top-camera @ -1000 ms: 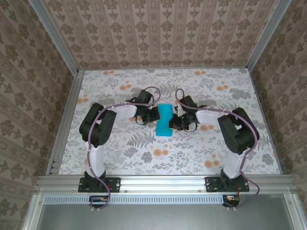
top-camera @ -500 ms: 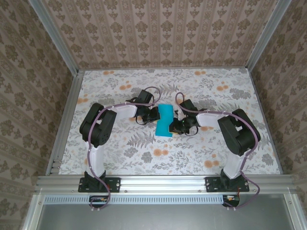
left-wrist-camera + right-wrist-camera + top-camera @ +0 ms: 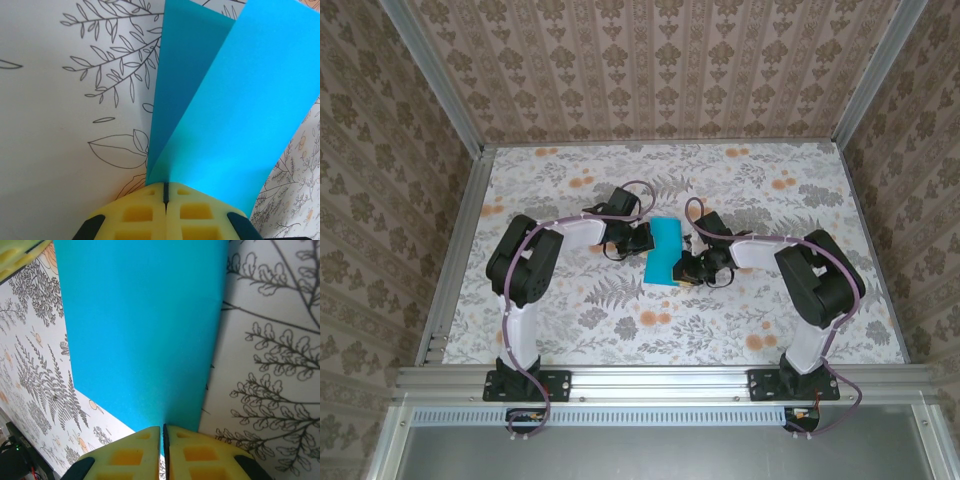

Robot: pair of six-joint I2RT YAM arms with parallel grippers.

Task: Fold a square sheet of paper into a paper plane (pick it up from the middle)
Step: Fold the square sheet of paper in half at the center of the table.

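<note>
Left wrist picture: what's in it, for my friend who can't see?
The yellow left pincer is shut on a folded blue sheet of paper, whose two layers fan open like a V. Underneath is a white table with leaf drawings.

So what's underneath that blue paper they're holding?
The thin teal-blue paper sheet is doubled over, so under its top layer is its own lower layer, then the floral-patterned table. The tabletop directly beneath is hidden.

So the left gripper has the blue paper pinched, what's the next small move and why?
Probably slide the right gripper along the paper while the left gripper holds. Only the left is shut on it, yet its two layers splay apart in the left wrist view, so the fold looks uncreased.
</note>
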